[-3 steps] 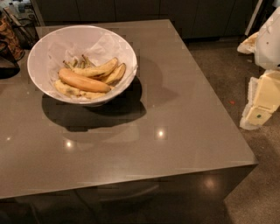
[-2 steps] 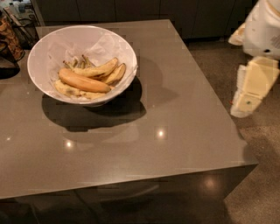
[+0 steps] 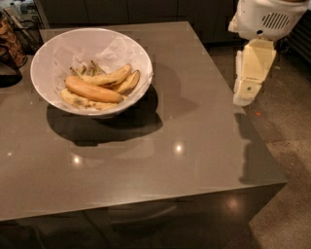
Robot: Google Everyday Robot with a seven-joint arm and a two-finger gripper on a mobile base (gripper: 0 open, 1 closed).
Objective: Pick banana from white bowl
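The white bowl (image 3: 48, 65) sits in the upper left of the frame, on the far left part of the grey-brown tabletop (image 3: 194, 136), and it throws a wide dark shadow (image 3: 112, 124) toward the lower right. Crinkled white paper (image 3: 109, 48) lines its inside. Down in the bowl's lower half lies the banana (image 3: 92, 90), the orange-yellow one on top, stretched from left to lower right across a few other bananas (image 3: 109, 77) that are paler and speckled, with their stalks pointing to the upper left. The bowl's right wall rises between that fruit and the robot's side of the frame. The hand (image 3: 248, 90) hangs in the upper right, a cream piece pointing downward under a white housing (image 3: 265, 17) with a slotted vent; it is out past the tabletop's right edge, above the speckled floor (image 3: 286, 146), and well apart from the bowl. I cannot tell from here whether the hand is spread or pressed together, and it is holding nothing. Two small glints of light (image 3: 178, 147) show on the glossy surface. Behind the bowl, at the upper left corner, stands a dark wire basket (image 3: 24, 31), and dark cabinets (image 3: 146, 9) run along the top.
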